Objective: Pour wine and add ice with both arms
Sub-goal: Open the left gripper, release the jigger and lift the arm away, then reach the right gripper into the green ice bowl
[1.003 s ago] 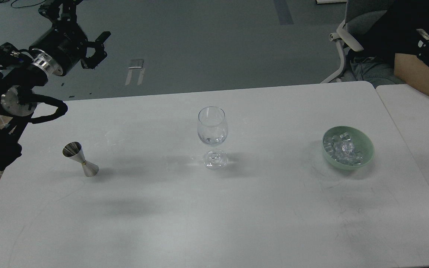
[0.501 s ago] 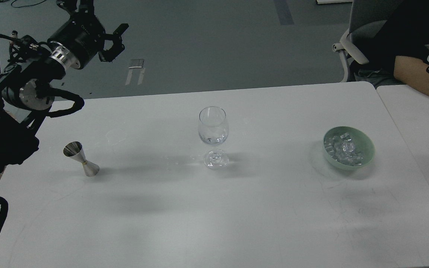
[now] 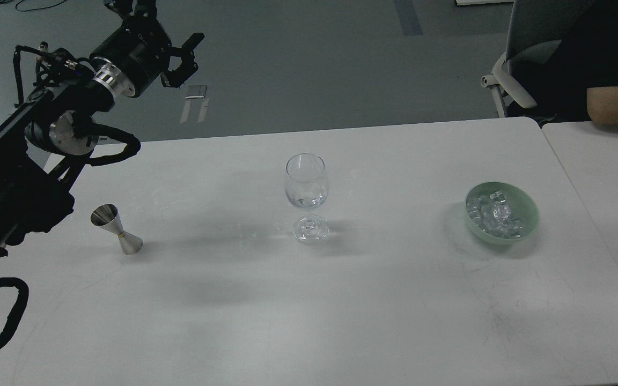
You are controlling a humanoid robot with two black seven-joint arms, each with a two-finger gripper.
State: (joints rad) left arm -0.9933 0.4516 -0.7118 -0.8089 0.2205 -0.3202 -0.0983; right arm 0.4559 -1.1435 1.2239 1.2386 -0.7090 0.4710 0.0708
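A clear stemmed wine glass [image 3: 307,185] stands upright at the middle of the white table [image 3: 309,311], with a little clear liquid at the bottom of its bowl. Several clear ice cubes [image 3: 495,215] lie in a pale green bowl [image 3: 526,228] at the right. A steel jigger [image 3: 116,228] stands at the left. My left arm reaches up over the table's far left corner; its gripper [image 3: 184,58] is open, empty, high above the table and far from the glass. My right arm is out of view.
A person's bare forearm [image 3: 617,105] rests at the far right, by a grey office chair [image 3: 523,53]. A second white table [image 3: 604,177] adjoins on the right. Grey floor lies beyond the far edge.
My left arm has swung up and to the right, carrying its open gripper further over the floor beyond the table. The person's forearm has pulled back to the right. Glass, jigger and bowl have not moved.
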